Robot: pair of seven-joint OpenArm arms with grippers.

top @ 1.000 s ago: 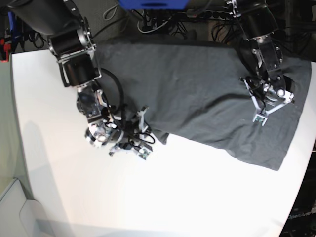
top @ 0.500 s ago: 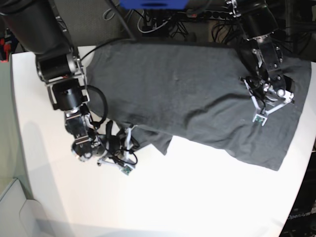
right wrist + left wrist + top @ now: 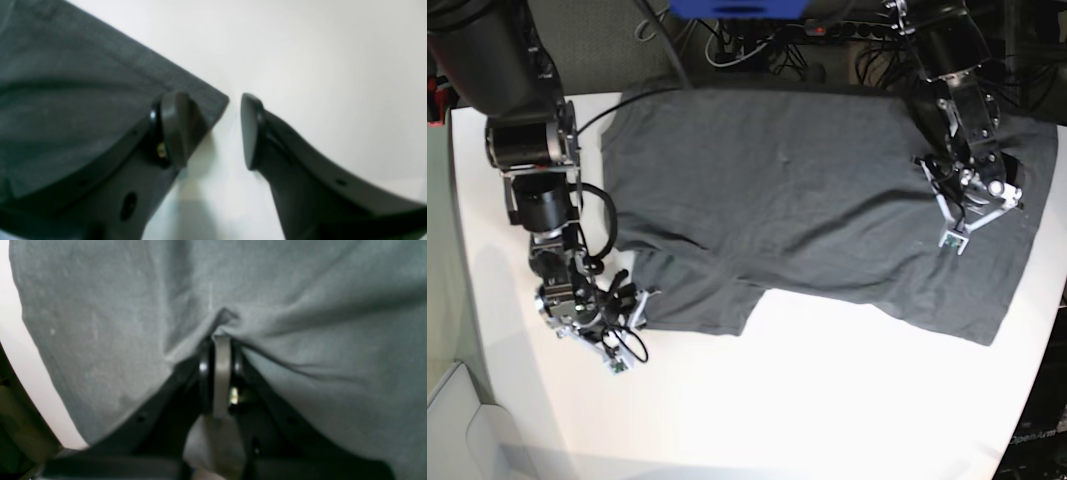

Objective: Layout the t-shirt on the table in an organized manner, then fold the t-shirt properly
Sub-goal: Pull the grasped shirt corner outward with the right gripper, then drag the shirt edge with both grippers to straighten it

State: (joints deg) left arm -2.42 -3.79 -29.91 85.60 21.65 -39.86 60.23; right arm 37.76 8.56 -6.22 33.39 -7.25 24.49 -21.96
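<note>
The t-shirt lies lengthwise along the table's far edge, its corner touching my parted right gripper, my left gripper clenched on its cloth.

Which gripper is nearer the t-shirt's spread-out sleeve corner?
Right. The right gripper straddles that t-shirt corner; the left gripper pinches cloth at the opposite side.

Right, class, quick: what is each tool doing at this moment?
Left tool: shut on a pinch of the dark charcoal-grey cotton t-shirt.
Right tool: open, one finger over the shirt's corner, nothing held, above the smooth white table.
</note>
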